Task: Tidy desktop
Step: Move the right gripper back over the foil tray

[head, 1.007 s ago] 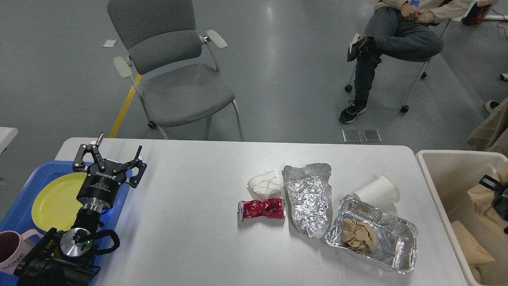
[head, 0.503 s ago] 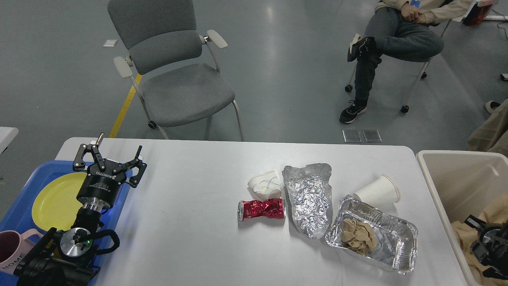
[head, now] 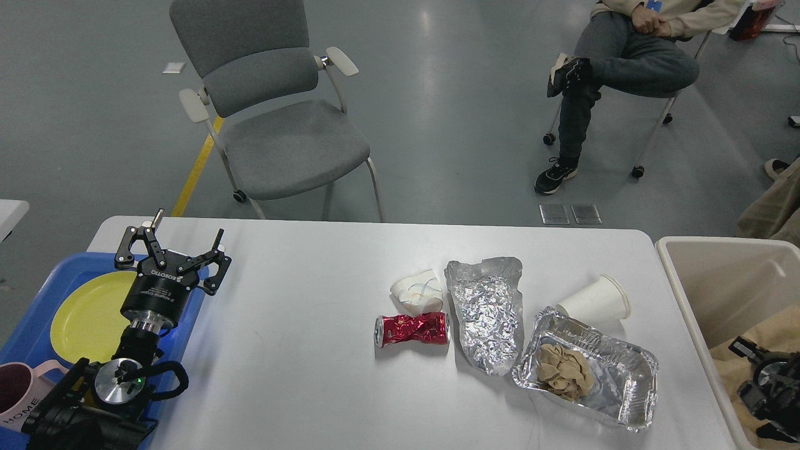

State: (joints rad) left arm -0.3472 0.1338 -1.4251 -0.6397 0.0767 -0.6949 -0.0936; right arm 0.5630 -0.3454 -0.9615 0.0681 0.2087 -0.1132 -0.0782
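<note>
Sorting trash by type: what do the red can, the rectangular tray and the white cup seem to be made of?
The red can looks like thin metal with a glossy finish; it is crushed and glints. The rectangular tray looks like aluminium foil, shiny and creased. The white cup, lying on its side, looks like matte paper, though thin plastic is possible.

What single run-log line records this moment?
left tool open over blue tray | right tool unclear, in beige bin | can, foil, cups on desktop
</note>
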